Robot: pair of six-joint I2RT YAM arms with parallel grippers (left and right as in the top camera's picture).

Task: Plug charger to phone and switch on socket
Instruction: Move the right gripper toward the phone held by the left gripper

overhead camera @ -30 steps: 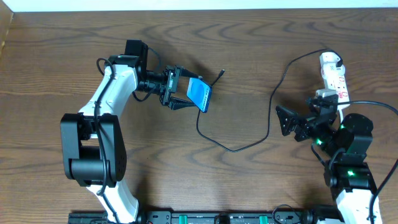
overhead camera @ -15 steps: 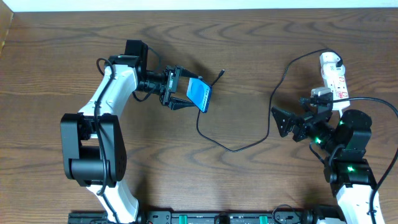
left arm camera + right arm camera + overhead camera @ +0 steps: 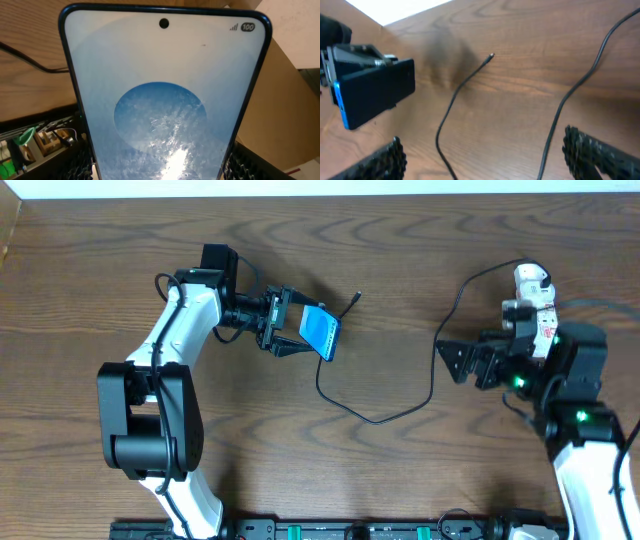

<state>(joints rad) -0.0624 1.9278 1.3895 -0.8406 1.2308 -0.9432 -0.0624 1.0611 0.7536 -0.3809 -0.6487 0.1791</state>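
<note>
Black charger (image 3: pixel 376 419) lies slack on the worktop (image 3: pixel 400 480), unplugged. Left end effector (image 3: pixel 303 333) grips the phone (image 3: pixel 324 333); right end effector (image 3: pixel 452 363), wide open and empty, has shifted only slightly, so plugging waits.

even bright light, blurred right wrist view

Dark brown wood-grain surface (image 3: pixel 420 240); slim black-edged smartphone (image 3: pixel 322 332), its screen pale blue with a deeper, mottled blue disc; long thin black cable (image 3: pixel 376 421); by the right edge, narrow white power strip (image 3: pixel 538 298) with red markings
</note>
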